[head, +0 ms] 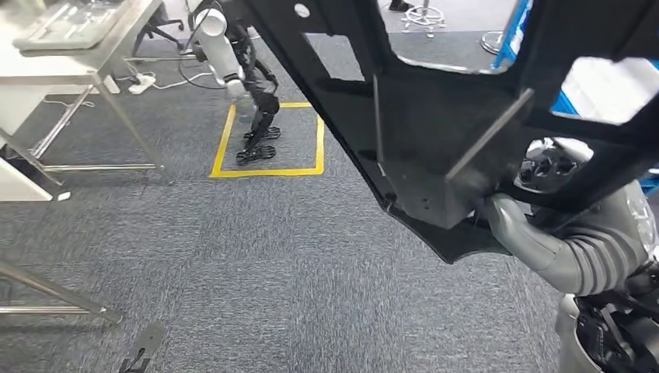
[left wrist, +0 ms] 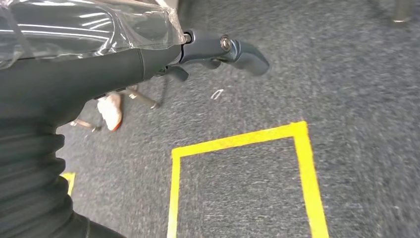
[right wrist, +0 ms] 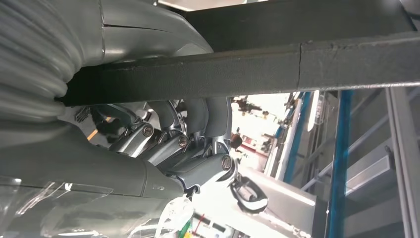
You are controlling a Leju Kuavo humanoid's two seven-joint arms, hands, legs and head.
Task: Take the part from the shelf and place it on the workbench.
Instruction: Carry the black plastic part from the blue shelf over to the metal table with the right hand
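Observation:
The part (head: 420, 132) is a big black frame with cut-out openings, and it hangs tilted close in front of me, above the floor. My right hand (head: 497, 214) grips it from below at its lower right edge. In the right wrist view the fingers (right wrist: 188, 144) curl around one black bar of the part (right wrist: 297, 64). My left hand (left wrist: 208, 52) hangs over the grey carpet, holding nothing, with its thumb stretched out. A steel-topped table (head: 78, 47) stands at the far left.
Another humanoid robot (head: 233, 70) stands on a yellow tape square (head: 264, 140) ahead on the carpet. A yellow tape square (left wrist: 237, 144) also lies under my left hand. A blue shelf frame (head: 513, 39) rises at the far right. Table legs (head: 54, 295) cross the near left.

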